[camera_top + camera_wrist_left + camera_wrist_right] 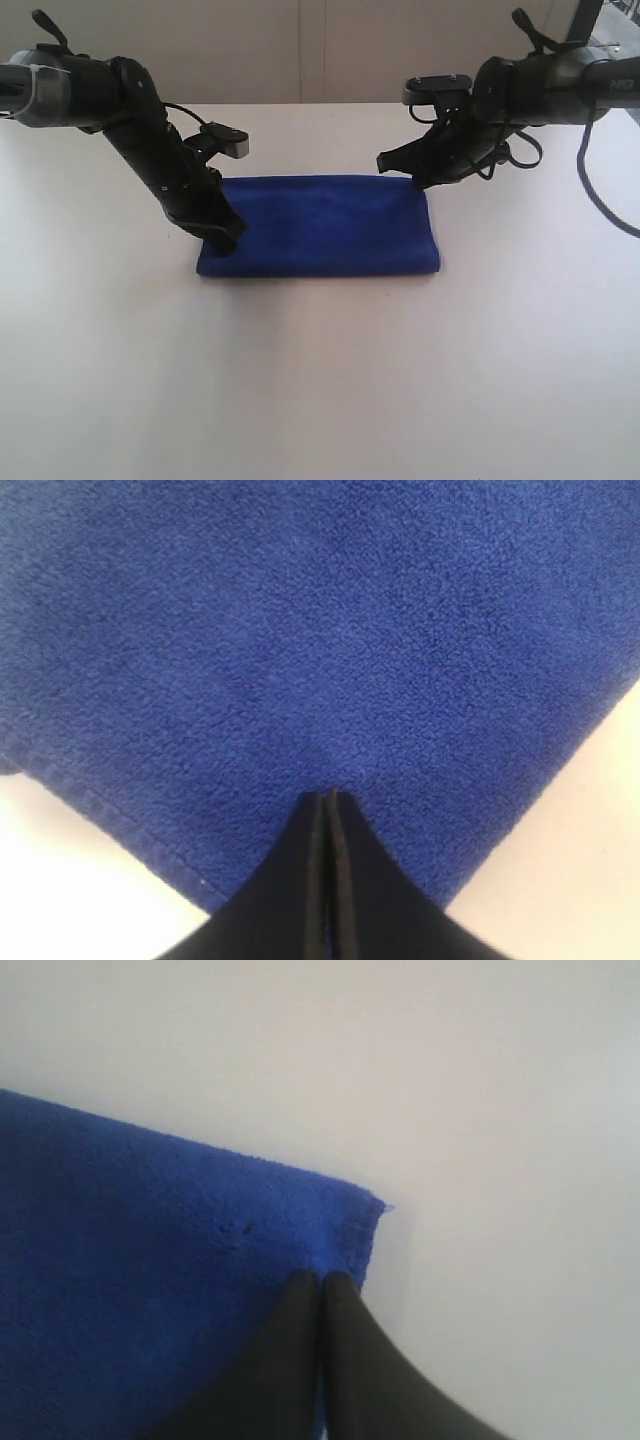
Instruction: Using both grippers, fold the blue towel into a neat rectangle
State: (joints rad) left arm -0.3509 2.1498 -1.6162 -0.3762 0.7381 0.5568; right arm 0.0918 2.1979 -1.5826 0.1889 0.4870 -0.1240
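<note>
Bright even light, soft shadows, mild blur.

Exterior camera stood back, raised, looked down across the plain white tabletop (320, 400), each wrist camera sat very close, aimed at an edge of the deep royal-blue fleecy towel (330, 225), shared by all three views.

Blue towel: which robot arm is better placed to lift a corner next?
Probably right: the right pincer is closed at a corner of the deep blue fleecy towel; the left pincer sits on flat cloth inside the hem.
</note>
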